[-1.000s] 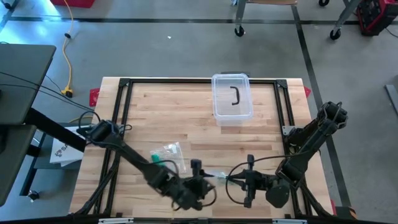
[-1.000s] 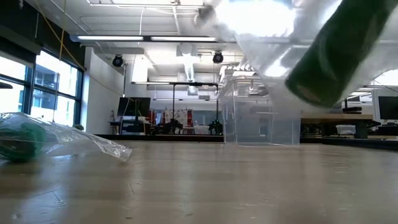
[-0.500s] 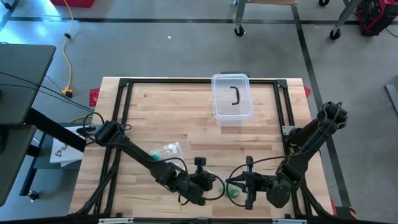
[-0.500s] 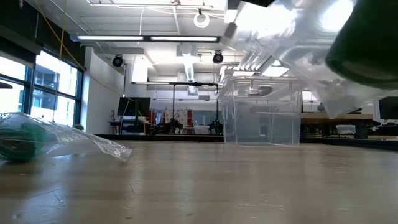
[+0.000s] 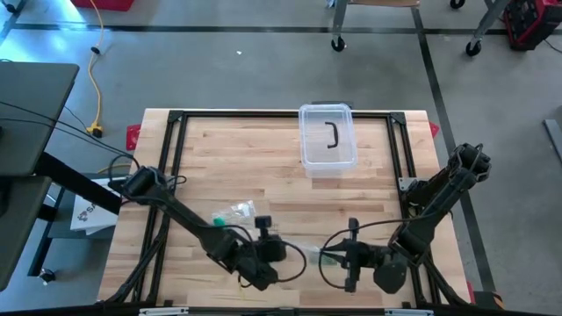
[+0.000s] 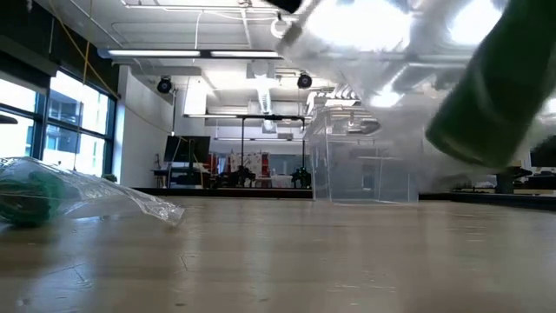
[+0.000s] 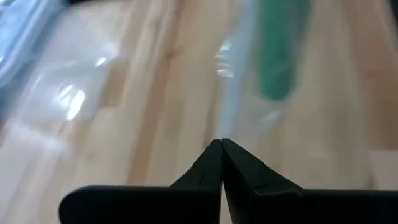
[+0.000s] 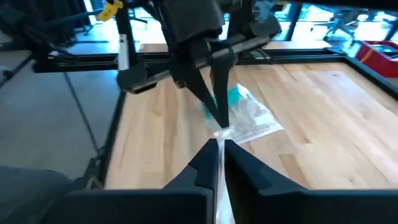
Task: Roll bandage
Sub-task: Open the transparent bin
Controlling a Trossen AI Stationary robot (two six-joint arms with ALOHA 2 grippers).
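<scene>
A: Both tools pinching the clear bag (image 5: 309,252) between them, left tool (image 5: 283,252) and right tool (image 5: 332,256) clenched on opposite edges; green bandage roll (image 7: 281,50) hanging inside, just ahead.

B: Unpacking step; next move probably calling for pulling apart.

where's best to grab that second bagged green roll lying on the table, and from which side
Probably the flat clear tail of the second bagged green roll, coming straight down from above. The bag lies limp on the table, its film spreading thin beyond the roll's bulge, so a pinch should hold better there than on the rounded roll.
</scene>
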